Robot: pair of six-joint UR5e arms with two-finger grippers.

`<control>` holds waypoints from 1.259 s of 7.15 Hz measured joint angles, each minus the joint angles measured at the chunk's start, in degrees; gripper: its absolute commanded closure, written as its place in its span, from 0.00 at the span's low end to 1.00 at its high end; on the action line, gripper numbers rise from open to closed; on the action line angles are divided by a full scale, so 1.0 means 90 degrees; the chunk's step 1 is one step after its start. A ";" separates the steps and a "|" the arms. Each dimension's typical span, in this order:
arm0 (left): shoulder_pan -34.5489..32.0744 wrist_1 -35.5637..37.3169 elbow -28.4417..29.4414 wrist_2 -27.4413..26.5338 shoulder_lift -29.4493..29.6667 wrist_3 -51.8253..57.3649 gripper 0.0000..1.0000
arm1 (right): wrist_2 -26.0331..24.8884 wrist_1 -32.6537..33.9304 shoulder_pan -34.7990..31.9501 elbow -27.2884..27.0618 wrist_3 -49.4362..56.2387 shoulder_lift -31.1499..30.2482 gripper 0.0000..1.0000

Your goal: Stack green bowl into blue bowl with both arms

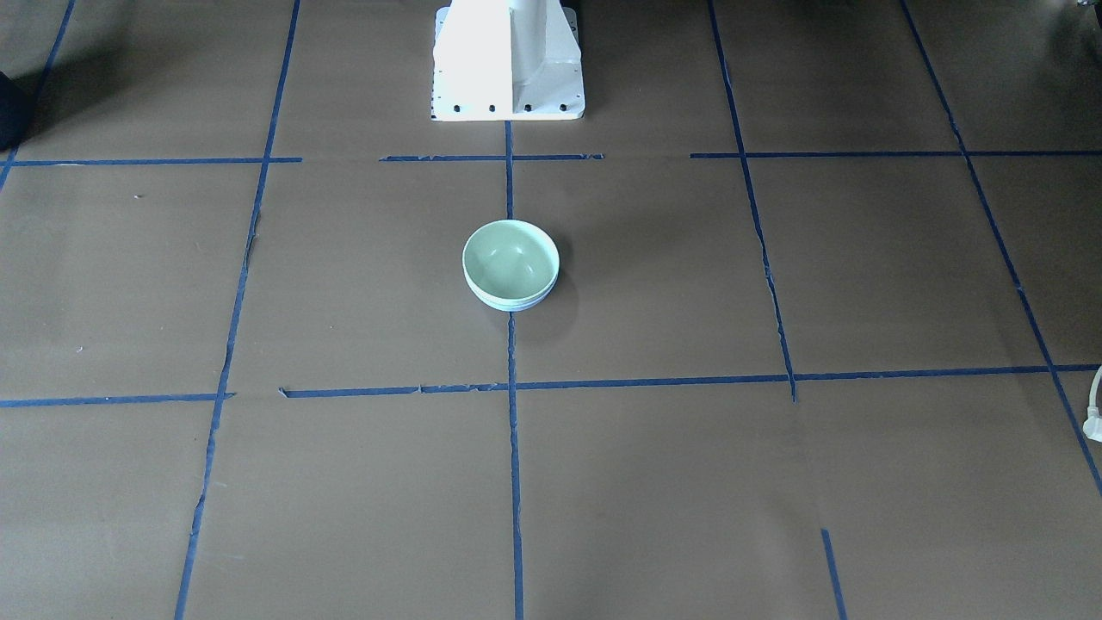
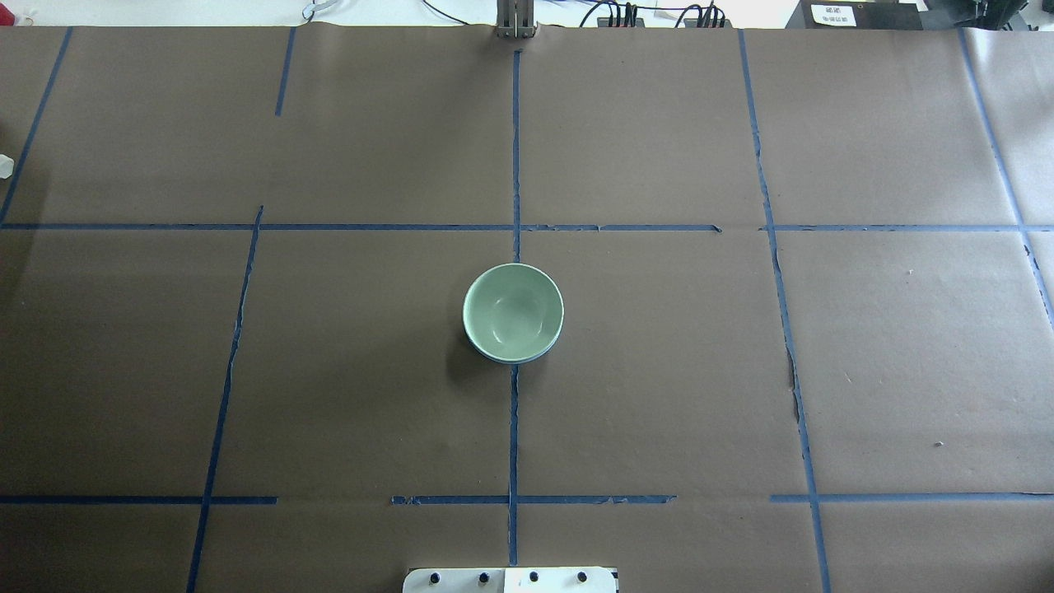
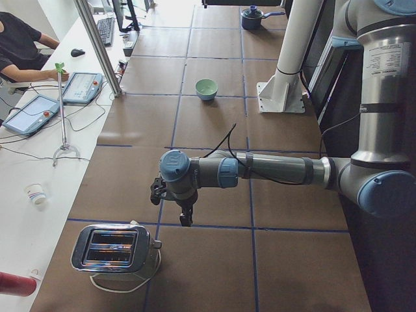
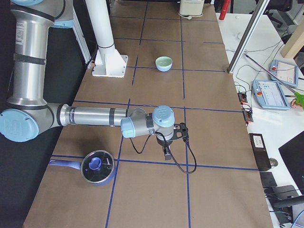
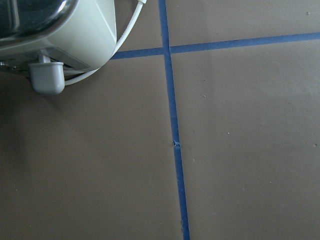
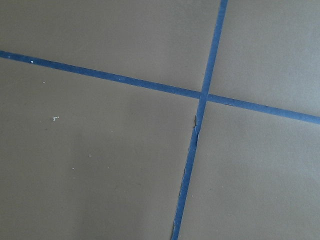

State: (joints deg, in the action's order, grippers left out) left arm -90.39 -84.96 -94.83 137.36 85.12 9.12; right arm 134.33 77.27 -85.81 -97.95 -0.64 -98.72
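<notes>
- The green bowl (image 1: 510, 258) stands upright in the middle of the table (image 2: 906, 371), on a blue tape line across the table, a little closer to the edge where the white pedestal (image 1: 508, 60) stands than to the opposite edge.
- It sits inside the blue bowl (image 1: 510, 303). Of that one only a thin band shows under the green rim, so I judge the stacking is already done.
- Both bowls look light, stiff and glossy, so probably slippery. The best hold is, I think, on the rim, with one finger inside and one outside. A squeeze from the outside would likely slide off the round wall.
- Because the two bowls have the same size and fit closely, lifting the green one by its rim may pull the blue one up with it.
- The left gripper (image 3: 186, 218) hangs above the table near the end on the robot's left, well apart from the bowls and near a toaster (image 3: 114, 250) at that end's corner. Only the side view shows it, so I cannot tell how its jaws stand.
- The right gripper (image 4: 167, 153) hangs above the opposite end, near a blue pot with a glass lid (image 4: 97, 167). Also here I cannot tell whether the jaws are apart or together.
</notes>
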 measured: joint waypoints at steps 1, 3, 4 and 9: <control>-0.0086 -0.0021 0.0058 -0.0010 -0.0020 0.0007 0.00 | 0.0004 0.0016 -0.0088 0.0018 -0.0015 -0.0022 0.00; -0.0136 -0.0035 0.0081 -0.0011 -0.0053 0.0006 0.00 | 0.0269 0.0345 -0.0384 0.0208 -0.0033 0.0034 0.00; -0.0138 -0.0037 0.0089 -0.0009 -0.0051 0.0004 0.00 | 0.0577 0.0636 -0.0516 0.0286 -0.0031 0.0083 0.00; -0.0142 -0.0138 0.0058 -0.0003 -0.0066 -0.0006 0.00 | 0.0212 0.1024 -0.0686 0.0230 -0.0018 0.0243 0.00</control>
State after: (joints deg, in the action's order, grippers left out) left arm -91.67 -86.20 -94.31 137.33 84.52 9.06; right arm 136.24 86.48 -91.99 -95.88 -0.80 -96.54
